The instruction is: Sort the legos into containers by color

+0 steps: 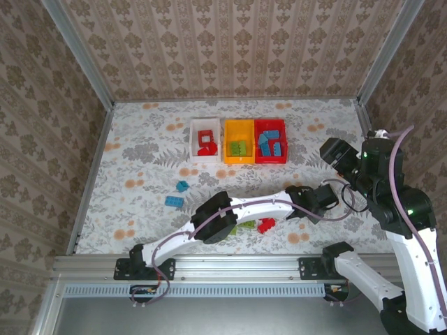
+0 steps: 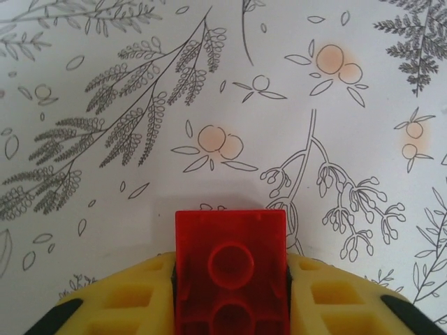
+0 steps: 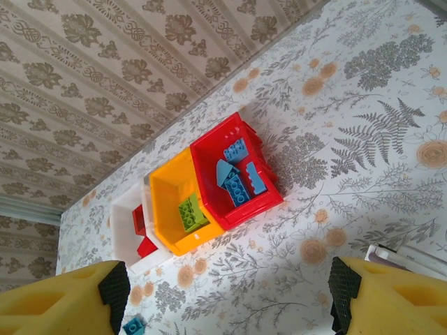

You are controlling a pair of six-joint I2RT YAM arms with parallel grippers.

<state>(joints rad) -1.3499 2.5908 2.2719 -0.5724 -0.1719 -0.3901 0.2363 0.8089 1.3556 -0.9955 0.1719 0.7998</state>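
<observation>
Left gripper (image 2: 230,269) is clamped on a red brick (image 2: 230,241), yellow fingers (image 2: 140,300) tight against both sides, over the floral table (image 2: 209,105). Right gripper (image 3: 229,293) hangs high, jaws wide apart, holding nothing. Near the front edge, a red lego (image 1: 265,225) and a green lego (image 1: 244,225) lie by the left forearm. Two blue legos (image 1: 174,202) lie further left. Far side, three bins side by side: white bin (image 1: 193,143) with reds, yellow-orange bin (image 1: 238,130) with greens, red bin (image 1: 271,123) with blues.
</observation>
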